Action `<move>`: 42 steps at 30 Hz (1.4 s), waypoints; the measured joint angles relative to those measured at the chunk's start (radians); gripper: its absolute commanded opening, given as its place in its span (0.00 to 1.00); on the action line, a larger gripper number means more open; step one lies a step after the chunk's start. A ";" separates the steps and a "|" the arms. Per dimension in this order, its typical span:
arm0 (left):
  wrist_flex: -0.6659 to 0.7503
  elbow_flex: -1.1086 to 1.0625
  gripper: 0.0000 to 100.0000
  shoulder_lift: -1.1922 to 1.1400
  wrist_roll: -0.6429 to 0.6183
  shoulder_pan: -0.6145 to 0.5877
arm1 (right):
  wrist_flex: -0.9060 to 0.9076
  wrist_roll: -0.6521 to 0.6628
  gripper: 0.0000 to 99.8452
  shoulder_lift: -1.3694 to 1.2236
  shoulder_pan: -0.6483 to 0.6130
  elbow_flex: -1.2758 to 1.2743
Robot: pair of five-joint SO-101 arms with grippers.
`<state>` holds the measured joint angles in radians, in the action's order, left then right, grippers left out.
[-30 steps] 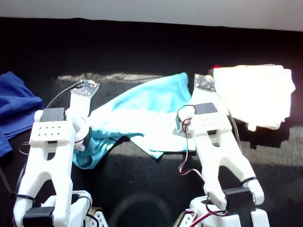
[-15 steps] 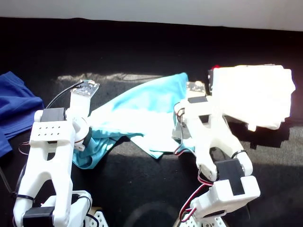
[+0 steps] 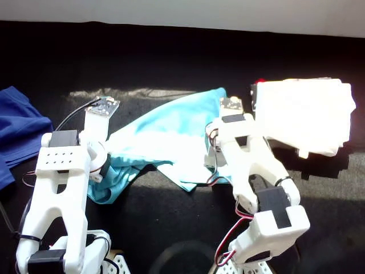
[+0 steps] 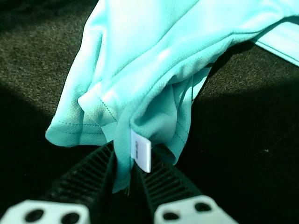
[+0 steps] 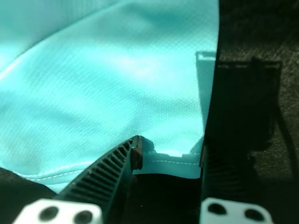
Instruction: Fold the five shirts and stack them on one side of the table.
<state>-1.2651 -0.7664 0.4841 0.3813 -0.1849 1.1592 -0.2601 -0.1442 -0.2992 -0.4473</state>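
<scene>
the thin turquoise mesh-knit shirt (image 3: 171, 134) lay crumpled across the centre of the high view, on the black table cover (image 3: 171, 63). it looked light, limp and a little slick, so it would likely sag and bunch wherever it was lifted; the stitched hem and seams seemed the firmest places to pinch. the left gripper (image 4: 128, 161) was clamped on a gathered fold of hem beside the small white label (image 4: 140, 150). the right gripper (image 5: 170, 156) stood with jaws apart, straddling the hem edge without pinching it. a white folded pile of cloth (image 3: 302, 114) lay at the right, and a dark blue shirt (image 3: 17, 131) at the left edge.
</scene>
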 measured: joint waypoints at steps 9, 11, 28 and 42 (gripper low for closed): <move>0.000 0.000 0.01 0.000 0.000 0.000 | 0.005 0.000 0.01 -0.035 0.051 0.025; 0.000 0.000 0.01 0.000 0.000 0.000 | 0.002 0.000 0.01 0.000 0.063 0.023; -0.009 0.176 0.01 0.000 0.000 0.000 | -0.002 0.322 0.01 0.414 0.183 0.155; -0.353 0.838 0.01 0.000 0.003 0.032 | 0.038 0.342 0.01 0.419 0.212 0.769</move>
<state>-1.6180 0.0713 0.4841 0.3844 -0.1527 1.1976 0.0821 0.2746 -0.0875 0.3214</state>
